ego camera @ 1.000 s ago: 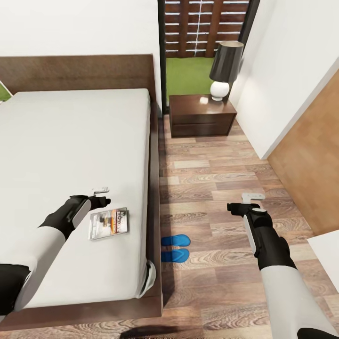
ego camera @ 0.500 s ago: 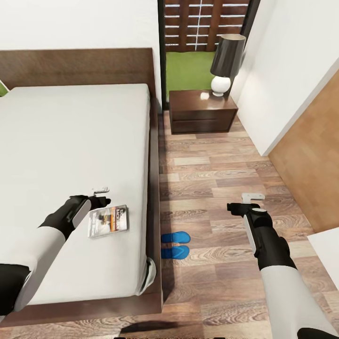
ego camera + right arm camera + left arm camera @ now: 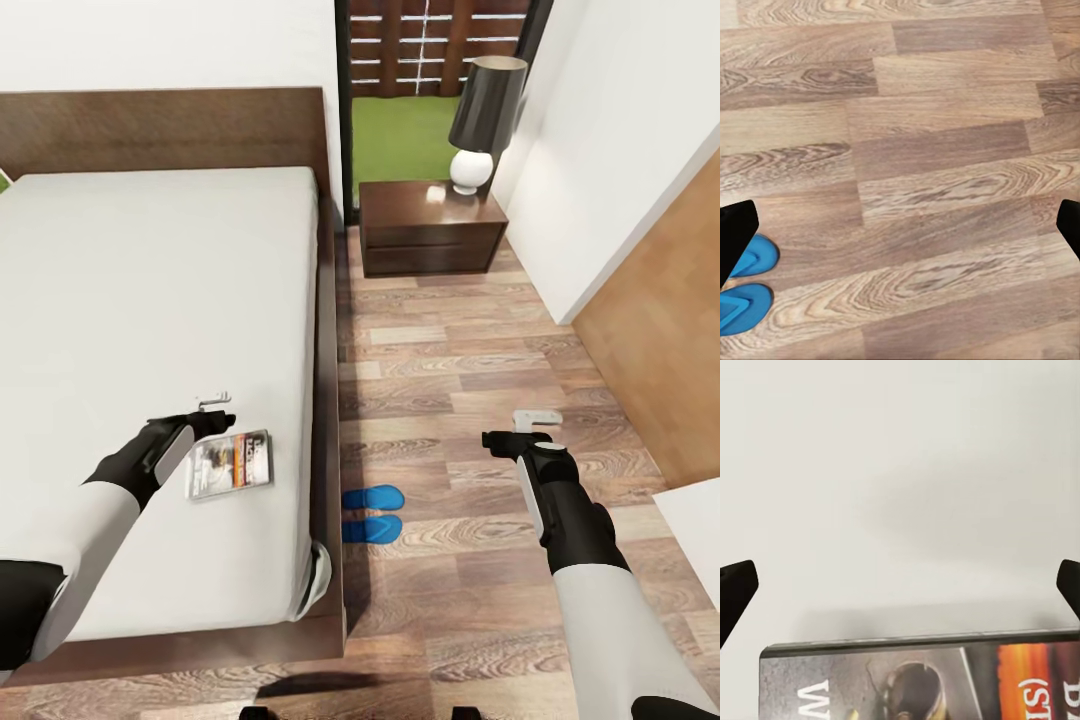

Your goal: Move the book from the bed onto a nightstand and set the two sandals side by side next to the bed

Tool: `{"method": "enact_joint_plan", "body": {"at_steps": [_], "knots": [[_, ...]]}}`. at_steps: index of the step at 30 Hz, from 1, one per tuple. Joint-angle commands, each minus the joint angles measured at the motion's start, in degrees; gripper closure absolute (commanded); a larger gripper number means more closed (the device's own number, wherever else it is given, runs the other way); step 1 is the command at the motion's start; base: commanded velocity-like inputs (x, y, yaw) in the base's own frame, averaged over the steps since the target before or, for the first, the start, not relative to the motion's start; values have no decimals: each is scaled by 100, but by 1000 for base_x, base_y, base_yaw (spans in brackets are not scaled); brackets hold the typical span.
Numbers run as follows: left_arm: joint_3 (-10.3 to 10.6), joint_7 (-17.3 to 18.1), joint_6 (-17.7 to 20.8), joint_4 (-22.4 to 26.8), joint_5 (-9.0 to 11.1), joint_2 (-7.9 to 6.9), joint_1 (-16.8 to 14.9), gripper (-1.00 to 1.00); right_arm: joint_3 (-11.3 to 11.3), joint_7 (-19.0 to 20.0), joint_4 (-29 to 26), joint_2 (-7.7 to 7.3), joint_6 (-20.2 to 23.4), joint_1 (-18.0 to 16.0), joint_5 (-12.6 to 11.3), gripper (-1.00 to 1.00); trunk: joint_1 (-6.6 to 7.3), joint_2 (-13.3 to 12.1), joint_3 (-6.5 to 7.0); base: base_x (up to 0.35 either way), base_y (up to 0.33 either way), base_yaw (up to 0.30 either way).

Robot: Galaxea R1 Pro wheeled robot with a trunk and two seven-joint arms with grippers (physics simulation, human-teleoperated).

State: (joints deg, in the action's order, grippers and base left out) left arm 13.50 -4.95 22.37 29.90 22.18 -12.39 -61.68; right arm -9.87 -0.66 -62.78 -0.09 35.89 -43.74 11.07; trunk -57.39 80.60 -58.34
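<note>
Lying flat on the light-grey mattress of the bed (image 3: 150,290), the book (image 3: 231,464) sits near the bed's foot-end corner, close to the edge that faces the wood-plank floor (image 3: 450,360). In the left wrist view its cover (image 3: 922,679) shows an orange band and white lettering, with bare mattress beyond it. The left gripper (image 3: 212,412) hovers just beside the book on the headboard side, its fingers spread wide with nothing between them; one dark fingertip (image 3: 735,589) shows at each side of that wrist view. On the floor just beside the bed frame, level with the book, the two sandals (image 3: 372,512) lie side by side, touching or nearly so, and appear too in the right wrist view (image 3: 746,289). The right gripper (image 3: 512,432) hangs over bare floor, well apart from the bed, fingers open and empty. Beside the headboard stands the nightstand (image 3: 430,226), carrying a lamp (image 3: 484,122).
</note>
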Motion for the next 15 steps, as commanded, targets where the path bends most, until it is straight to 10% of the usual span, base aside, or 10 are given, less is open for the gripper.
{"method": "enact_joint_plan", "body": {"at_steps": [1, 15], "knots": [[47, -48, -12, -1, 69, -5, -2, -100, 3, -4, -6, 0, 31, -2, 18, -100, 0, 2, -13, 0, 0, 0], [48, -32, -75, -28, 80, -1, -2, -100, 3, -4, -6, 0, 32, -2, 18, -100, 0, 2, -140, 0, 0, 0]]}}
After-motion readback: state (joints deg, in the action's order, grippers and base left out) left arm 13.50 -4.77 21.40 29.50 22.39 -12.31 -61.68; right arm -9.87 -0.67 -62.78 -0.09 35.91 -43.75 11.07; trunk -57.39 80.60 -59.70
